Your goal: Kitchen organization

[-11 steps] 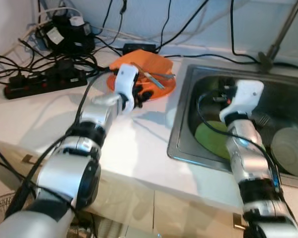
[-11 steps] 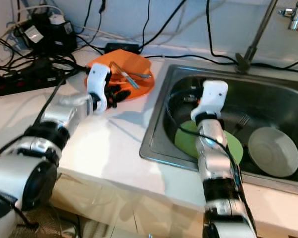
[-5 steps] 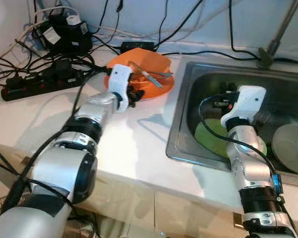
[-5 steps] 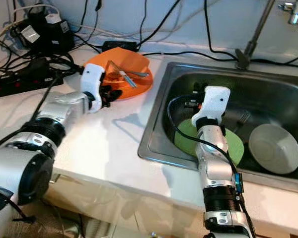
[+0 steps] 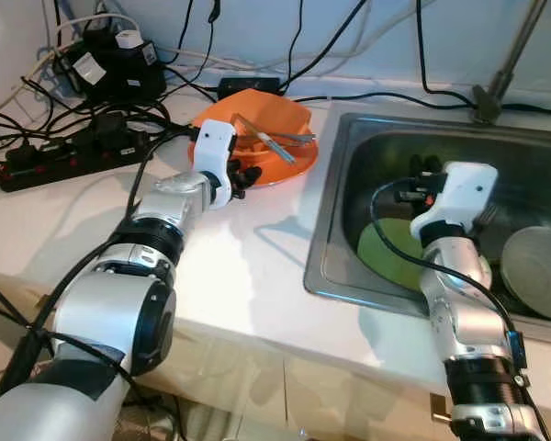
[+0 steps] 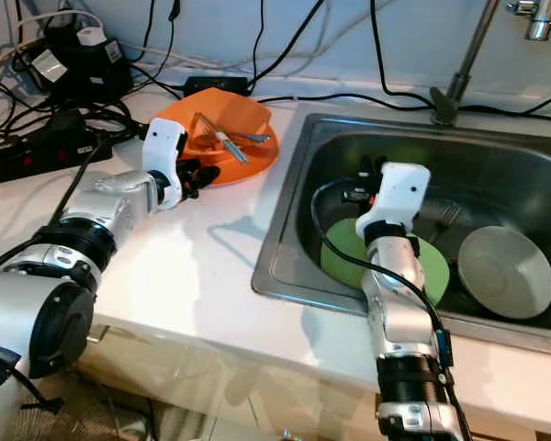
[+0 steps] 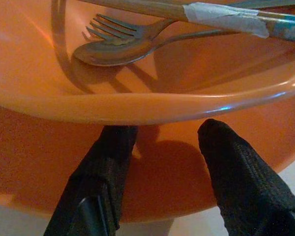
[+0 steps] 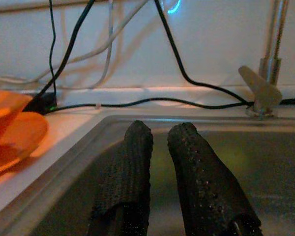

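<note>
Left gripper (image 7: 162, 162) is sitting at the near rim of the orange bowl (image 5: 277, 118), fingers (image 7: 104, 167) spread apart with nothing between them; tips are just under the bowl's lip, over the orange plate (image 7: 34, 162) that the bowl is resting on. Cannot tell if the tips are touching the plate. Bowl and plate are sitting toward the back edge of the white counter (image 5: 230, 266), just beside the sink's (image 6: 285, 220) left rim. A fork (image 7: 123, 30) and spoon (image 7: 113, 51) are lying inside the bowl, and a wooden-handled utensil (image 7: 187, 9) with a strip of pale tape is lying across them, resting on the bowl.

Right gripper (image 8: 160, 147) is hanging above the sink basin near its left wall, pointing toward the back wall; fingers are nearly together with a thin gap, holding nothing. A green plate (image 6: 344, 262) is lying flat on the sink floor, partly hidden behind the right arm. A pale bowl (image 6: 505, 271) is sitting on the sink floor toward the right side, apart from the green plate. A fork (image 6: 448, 217) is lying on the sink floor between them, further back. The faucet stem (image 6: 459, 69) is rising from the sink's back edge.

Black power strips (image 5: 69, 156) and a tangle of cables (image 5: 110, 69) are crowding the back left corner of the counter.
</note>
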You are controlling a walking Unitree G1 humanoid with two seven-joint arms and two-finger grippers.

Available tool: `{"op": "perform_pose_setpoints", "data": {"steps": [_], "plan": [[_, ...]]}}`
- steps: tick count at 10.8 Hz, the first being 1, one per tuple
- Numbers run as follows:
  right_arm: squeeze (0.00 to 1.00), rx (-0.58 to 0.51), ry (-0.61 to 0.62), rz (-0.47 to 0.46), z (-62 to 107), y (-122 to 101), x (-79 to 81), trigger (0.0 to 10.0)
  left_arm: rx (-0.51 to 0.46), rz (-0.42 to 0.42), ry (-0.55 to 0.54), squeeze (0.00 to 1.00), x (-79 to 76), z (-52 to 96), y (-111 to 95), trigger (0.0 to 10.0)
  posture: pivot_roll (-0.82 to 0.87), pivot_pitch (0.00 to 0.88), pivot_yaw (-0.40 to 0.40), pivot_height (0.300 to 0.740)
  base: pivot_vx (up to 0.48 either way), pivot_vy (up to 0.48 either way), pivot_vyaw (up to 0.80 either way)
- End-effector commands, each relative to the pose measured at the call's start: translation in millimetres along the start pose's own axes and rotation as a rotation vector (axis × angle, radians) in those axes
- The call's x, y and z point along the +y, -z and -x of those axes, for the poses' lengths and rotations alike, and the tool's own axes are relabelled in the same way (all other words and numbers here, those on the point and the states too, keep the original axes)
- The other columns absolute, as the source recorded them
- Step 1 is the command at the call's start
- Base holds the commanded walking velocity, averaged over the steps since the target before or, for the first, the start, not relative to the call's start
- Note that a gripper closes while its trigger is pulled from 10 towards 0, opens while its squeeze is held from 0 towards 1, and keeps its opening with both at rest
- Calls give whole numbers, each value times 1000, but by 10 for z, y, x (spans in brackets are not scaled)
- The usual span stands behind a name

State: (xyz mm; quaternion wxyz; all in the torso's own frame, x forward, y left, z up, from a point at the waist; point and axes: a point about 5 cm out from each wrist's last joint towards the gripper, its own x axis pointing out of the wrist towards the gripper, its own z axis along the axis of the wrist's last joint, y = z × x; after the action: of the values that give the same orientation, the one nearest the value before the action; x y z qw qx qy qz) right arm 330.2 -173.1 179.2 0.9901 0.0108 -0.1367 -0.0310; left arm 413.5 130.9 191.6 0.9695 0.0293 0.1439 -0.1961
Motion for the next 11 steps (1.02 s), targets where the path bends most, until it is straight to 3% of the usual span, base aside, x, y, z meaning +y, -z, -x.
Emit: {"op": "perform_pose_setpoints", "data": {"steps": [1, 3, 8, 11], "plan": [[0, 37, 0, 3, 59, 69, 15, 10000, 41, 28, -7, 0, -21, -14, 102, 10000, 40, 94, 107, 740, 0, 0, 0], [0, 43, -2, 7, 75, 58, 7, 10000, 13, 41, -15, 0, -41, -25, 46, 10000, 37, 115, 102, 740, 0, 0, 0], [0, 27, -19, 8, 63, -56, 49, 10000, 56, 47, -14, 0, -69, -36, 181, 10000, 12, 137, 97, 740, 0, 0, 0], [0, 44, -16, -2, 86, -40, 56, 10000, 191, 40, 48, 0, -65, 1, 416, 10000, 47, 161, 101, 740, 0, 0, 0]]}}
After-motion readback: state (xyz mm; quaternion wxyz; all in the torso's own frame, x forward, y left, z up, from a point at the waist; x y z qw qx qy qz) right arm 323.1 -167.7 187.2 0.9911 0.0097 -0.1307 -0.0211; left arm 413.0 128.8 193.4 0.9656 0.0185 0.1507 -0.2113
